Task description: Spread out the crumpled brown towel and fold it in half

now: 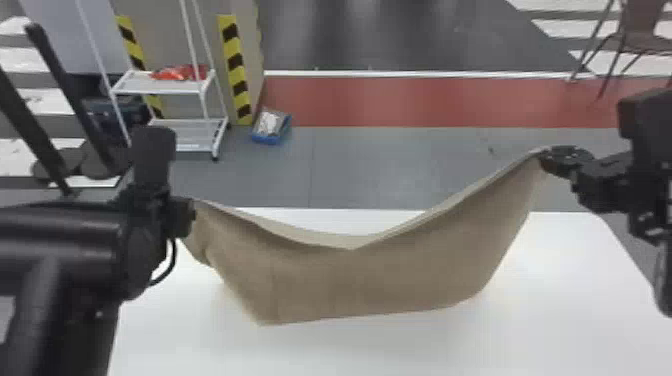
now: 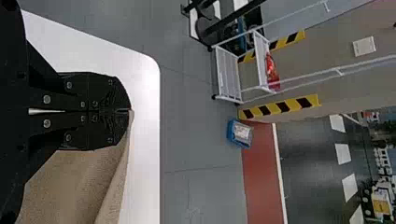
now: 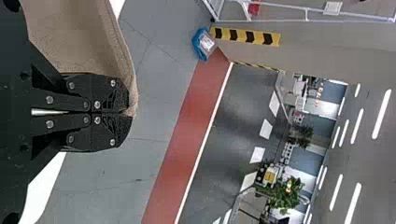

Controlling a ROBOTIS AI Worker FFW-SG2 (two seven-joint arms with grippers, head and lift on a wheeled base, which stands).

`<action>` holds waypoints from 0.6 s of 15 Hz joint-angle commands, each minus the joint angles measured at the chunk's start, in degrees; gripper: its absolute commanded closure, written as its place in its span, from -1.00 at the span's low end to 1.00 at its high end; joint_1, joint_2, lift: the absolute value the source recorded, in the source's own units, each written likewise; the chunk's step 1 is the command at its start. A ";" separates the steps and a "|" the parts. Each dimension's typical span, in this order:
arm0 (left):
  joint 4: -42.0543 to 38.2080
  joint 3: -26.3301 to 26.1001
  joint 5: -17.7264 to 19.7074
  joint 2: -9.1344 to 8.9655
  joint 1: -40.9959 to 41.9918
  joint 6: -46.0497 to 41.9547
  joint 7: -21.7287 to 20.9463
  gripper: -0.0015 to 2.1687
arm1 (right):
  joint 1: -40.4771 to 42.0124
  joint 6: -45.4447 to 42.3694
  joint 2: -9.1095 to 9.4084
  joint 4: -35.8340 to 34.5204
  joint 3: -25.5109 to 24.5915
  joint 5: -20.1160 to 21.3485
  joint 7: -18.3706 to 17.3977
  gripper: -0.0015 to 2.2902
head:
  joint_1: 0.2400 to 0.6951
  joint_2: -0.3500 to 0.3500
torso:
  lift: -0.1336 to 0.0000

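Inspection finds the brown towel (image 1: 360,280) held up over the white table (image 1: 350,350), slung across the middle of the head view. The left gripper (image 2: 129,110) is closed on one upper end, at centre left of the head view; the right gripper (image 3: 131,113) is clamped on the other, higher, at upper right. The lower edge runs through the lower middle; whether it touches the table I cannot tell.

Progress: the towel is no crumpled heap; it is opened out widthwise, with a deep sag along its upper edge. In my judgement spreading is well advanced; laying it flat and folding it in half remain. Whether the pale strip along the upper edge is a second layer cannot be told.

Comparison: the head view gives the whole sag and the lower edge. The left wrist view shows what the head view hides, the left fingertips meeting on the cloth. The right wrist view shows a narrow bit of cloth protruding past the right fingertips.
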 commanded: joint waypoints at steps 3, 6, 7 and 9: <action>7.96 -3.01 -0.95 -0.67 -11.85 2.42 0.06 0.75 | -8.72 4.55 -0.52 4.39 -0.10 1.34 -0.85 0.43 | 0.75 -0.15 | 1.00; 8.75 -0.90 -0.87 -0.67 -15.89 6.47 -0.91 0.75 | -13.64 8.24 -1.31 5.71 -0.98 1.07 -2.08 0.43 | 0.47 -0.20 | 1.00; 7.34 0.33 -0.60 -0.67 -15.80 8.23 -1.35 0.75 | -13.73 8.60 -1.66 5.45 -1.86 0.81 -2.17 0.43 | 0.42 -0.21 | 1.00; 0.75 4.46 -0.07 -0.59 -10.44 9.10 -2.75 0.75 | -9.42 8.95 -2.37 1.75 -4.93 -1.21 -2.08 0.43 | 0.35 -0.22 | 1.00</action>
